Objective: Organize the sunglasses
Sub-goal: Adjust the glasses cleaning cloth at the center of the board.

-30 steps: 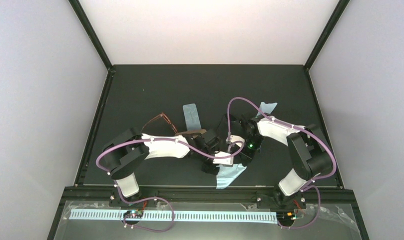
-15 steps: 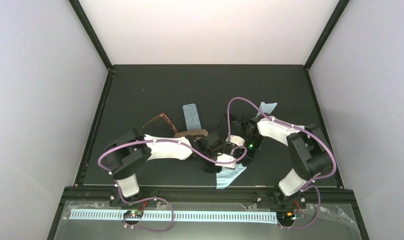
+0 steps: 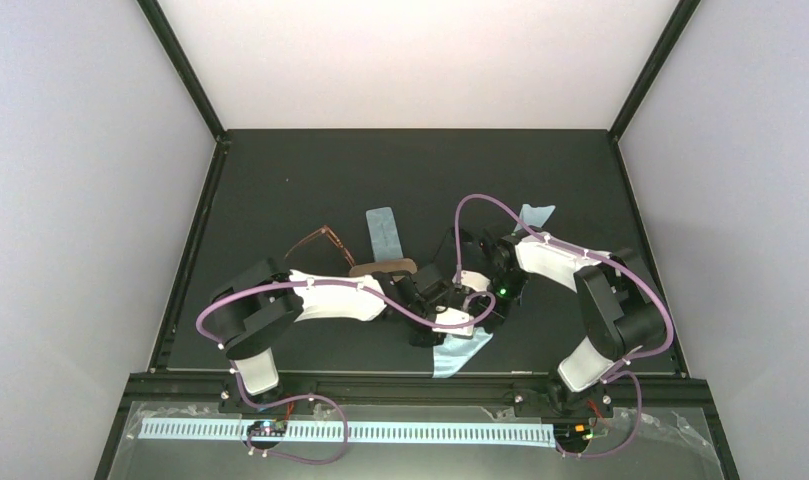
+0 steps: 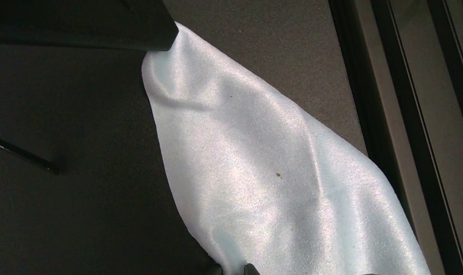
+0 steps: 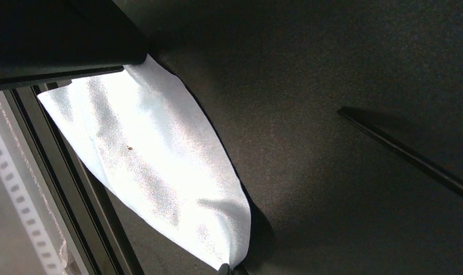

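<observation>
Now R pincer nips blue cloth; L pincer at edge.

Robot lab cell, pale walls, black framing, dark tabletop

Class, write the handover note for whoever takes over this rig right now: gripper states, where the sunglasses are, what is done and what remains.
Right gripper: shut on a corner of the light blue cloth.
Left gripper: fingertips close on either side of the same cloth's edge; a firm grip cannot be confirmed.
Reddish-brown sunglasses: loose on the table, left of the tan case.
Black sunglasses: only one thin arm shows, lying on the table near the cloth.
Done: neither pair looks put away.
Left: finish with the cloth, then sort both pairs.
</observation>
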### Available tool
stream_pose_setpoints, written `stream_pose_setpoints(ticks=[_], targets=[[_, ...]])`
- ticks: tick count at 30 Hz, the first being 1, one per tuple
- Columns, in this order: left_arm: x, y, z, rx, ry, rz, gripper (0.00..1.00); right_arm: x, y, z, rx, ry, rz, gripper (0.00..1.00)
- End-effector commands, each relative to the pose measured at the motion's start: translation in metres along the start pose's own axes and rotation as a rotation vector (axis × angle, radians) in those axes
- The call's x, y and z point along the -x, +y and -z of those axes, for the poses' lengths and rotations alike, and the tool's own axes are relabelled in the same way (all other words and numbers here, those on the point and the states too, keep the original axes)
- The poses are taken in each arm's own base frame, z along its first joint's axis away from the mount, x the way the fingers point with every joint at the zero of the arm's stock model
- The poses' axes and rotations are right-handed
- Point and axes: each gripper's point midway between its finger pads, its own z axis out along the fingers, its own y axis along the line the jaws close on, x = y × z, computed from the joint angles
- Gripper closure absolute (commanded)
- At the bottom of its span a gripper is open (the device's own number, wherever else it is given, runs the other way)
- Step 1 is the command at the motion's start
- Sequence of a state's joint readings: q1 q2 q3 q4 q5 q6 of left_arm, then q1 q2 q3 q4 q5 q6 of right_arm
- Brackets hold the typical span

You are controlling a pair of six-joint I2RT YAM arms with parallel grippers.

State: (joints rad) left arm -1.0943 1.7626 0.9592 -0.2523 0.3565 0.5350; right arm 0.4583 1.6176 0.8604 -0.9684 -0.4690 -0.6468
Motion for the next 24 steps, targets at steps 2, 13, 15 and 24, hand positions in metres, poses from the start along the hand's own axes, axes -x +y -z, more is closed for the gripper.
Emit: stream_pose_setpoints(ticks=[2,13,15,24], targets=[[-0.002,0.009,0.006,0.035,0.015,0.046,0.96,0.005,0.001,0.004,0.01,-0.022,0.012,0.99],[0.01,0.026,0.036,0.043,-0.076,0.121,0.99,0.02,0.011,0.025,-0.013,-0.107,0.072,0.99],[0.014,0.03,0.046,0.048,-0.101,0.121,0.98,0.025,0.014,0.033,-0.015,-0.133,0.092,0.99],[0.018,0.054,0.097,0.107,-0.173,0.128,0.99,0.067,0.027,0.084,-0.048,-0.258,0.198,0.99]])
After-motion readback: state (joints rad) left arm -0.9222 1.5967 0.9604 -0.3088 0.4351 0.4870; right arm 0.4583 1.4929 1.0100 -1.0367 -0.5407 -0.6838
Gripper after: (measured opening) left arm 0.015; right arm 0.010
